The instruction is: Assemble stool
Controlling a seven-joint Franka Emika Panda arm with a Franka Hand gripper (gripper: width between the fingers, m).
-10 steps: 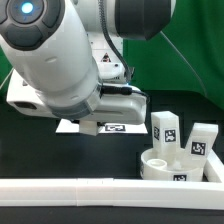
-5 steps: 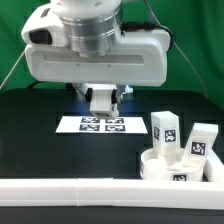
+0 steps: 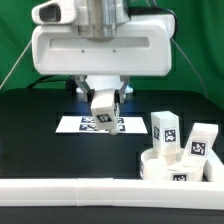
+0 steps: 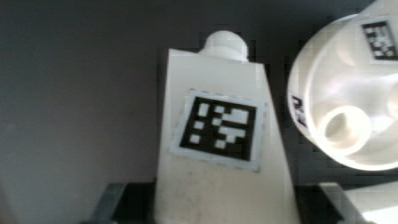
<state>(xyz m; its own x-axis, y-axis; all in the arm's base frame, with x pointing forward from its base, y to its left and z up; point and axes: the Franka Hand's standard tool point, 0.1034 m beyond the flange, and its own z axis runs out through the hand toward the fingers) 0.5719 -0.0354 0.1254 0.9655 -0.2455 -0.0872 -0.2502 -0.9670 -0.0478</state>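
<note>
Over the last second the arm swings round from the exterior view's left to face the camera squarely, and in the last half second the held stool leg (image 3: 104, 106) goes from hanging upright to tilted, its lower end over the marker board (image 3: 72, 124). The gripper (image 3: 106, 93) pinches that leg between its fingers (image 4: 121, 205), clear of the table (image 3: 35, 140). In the wrist view the leg's peg (image 4: 226, 42) points away from the camera and the seat disc (image 4: 356, 100) lies just beside it, with one round socket (image 4: 338, 126) showing. I judge that the carry has become a lining-up: the leg is being turned so its peg can meet a socket, and two legs are already in the seat.

The seat disc sits at the exterior view's right, close against the L-shaped rail (image 3: 90, 190) along the front. Two more legs (image 3: 165, 132) (image 3: 203, 142), one upright and one leaning to the right, stand in the seat, inside its rim. The open room lies over the marker board and the bare black table on the exterior view's left. Any approach to the seat has to come from above, since the two legs stand in it, the rail hems it in and a low sideways move risks knocking a leg
</note>
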